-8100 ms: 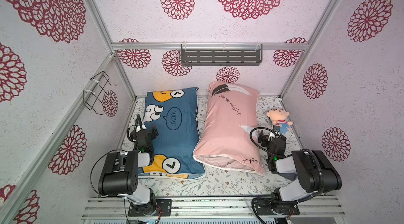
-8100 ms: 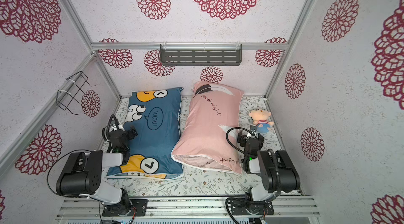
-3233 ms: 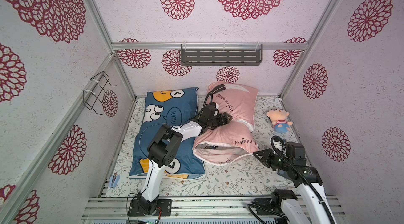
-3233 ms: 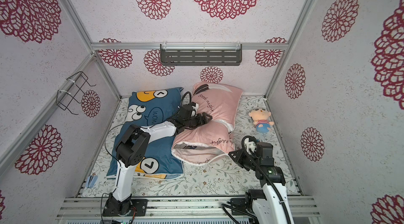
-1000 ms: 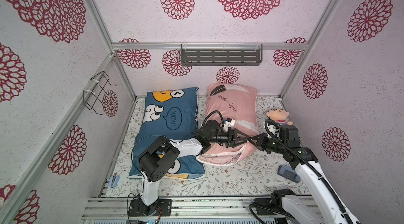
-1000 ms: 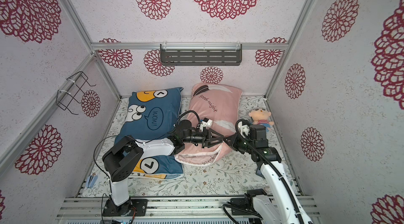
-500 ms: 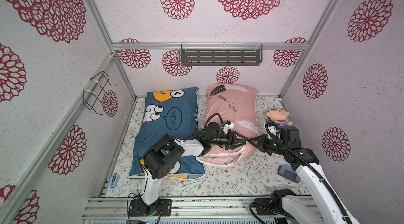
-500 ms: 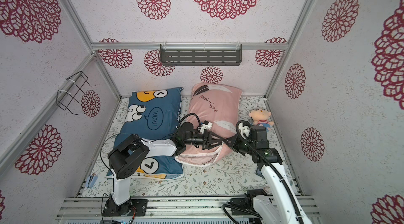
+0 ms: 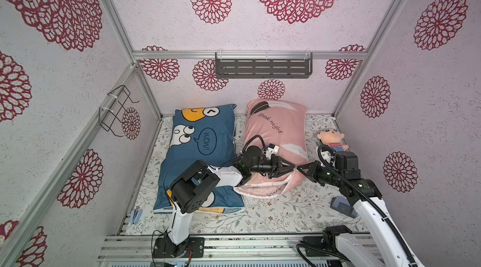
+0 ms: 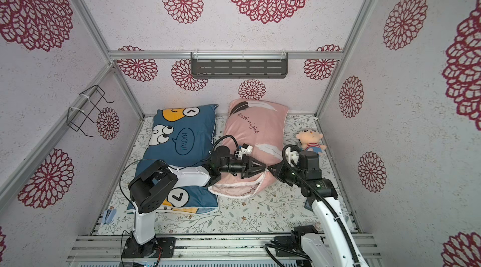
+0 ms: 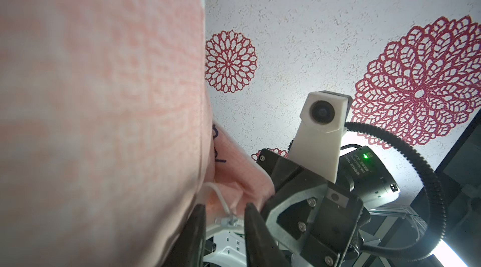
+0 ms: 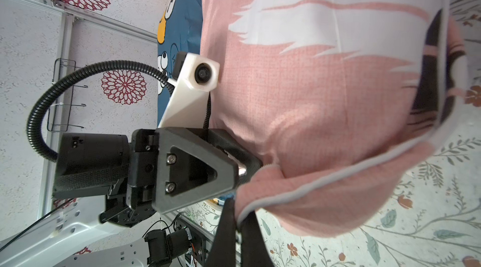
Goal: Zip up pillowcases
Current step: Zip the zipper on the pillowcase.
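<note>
The pink pillowcase (image 9: 276, 132) lies on the right of the bed and the blue pillowcase (image 9: 203, 143) on the left. Both grippers meet tip to tip at the pink one's near right corner, which is lifted off the sheet. My right gripper (image 12: 238, 209) is shut on the white-piped open edge there, also seen in a top view (image 10: 269, 168). My left gripper (image 11: 225, 207) reaches across from the left; its jaws stand slightly apart. The small metal zipper pull (image 11: 231, 220) and its white cord sit between them, close to one finger.
A plush doll (image 9: 330, 139) sits by the right wall behind my right arm. A dark blue-grey object (image 9: 343, 207) lies under that arm. A small blue clip (image 9: 135, 215) lies at the front left. A grey shelf (image 9: 263, 67) and wire rack (image 9: 117, 109) hang on the walls.
Both arms have left their resting places and come to the pink pillowcase's near right corner. In the last second the left jaws narrowed round the zipper pull; the right grip held.
</note>
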Action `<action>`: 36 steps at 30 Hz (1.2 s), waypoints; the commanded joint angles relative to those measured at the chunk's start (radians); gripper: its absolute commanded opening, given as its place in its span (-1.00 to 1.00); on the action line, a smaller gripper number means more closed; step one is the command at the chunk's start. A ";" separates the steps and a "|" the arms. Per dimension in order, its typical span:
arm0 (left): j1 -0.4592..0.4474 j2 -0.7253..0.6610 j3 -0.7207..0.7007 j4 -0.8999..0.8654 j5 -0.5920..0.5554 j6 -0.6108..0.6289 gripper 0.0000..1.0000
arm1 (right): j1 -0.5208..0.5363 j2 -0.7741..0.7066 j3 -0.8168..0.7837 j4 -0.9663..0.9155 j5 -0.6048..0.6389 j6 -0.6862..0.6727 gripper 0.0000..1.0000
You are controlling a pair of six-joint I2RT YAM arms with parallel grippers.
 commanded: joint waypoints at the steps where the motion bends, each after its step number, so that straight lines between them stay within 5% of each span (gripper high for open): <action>1: -0.022 0.009 -0.012 0.047 0.006 -0.032 -0.32 | -0.017 -0.033 -0.019 0.052 -0.008 0.004 -1.00; 5: -0.030 0.026 -0.009 0.082 0.015 -0.055 -0.15 | -0.033 -0.041 -0.060 0.109 -0.049 0.037 -1.00; 21: -0.020 0.042 -0.010 0.077 -0.026 -0.061 -0.05 | -0.072 -0.068 -0.076 0.128 -0.125 0.049 -1.00; 36: -0.028 0.057 0.008 0.108 -0.034 -0.092 -0.25 | -0.082 -0.065 -0.106 0.078 -0.106 0.003 -1.00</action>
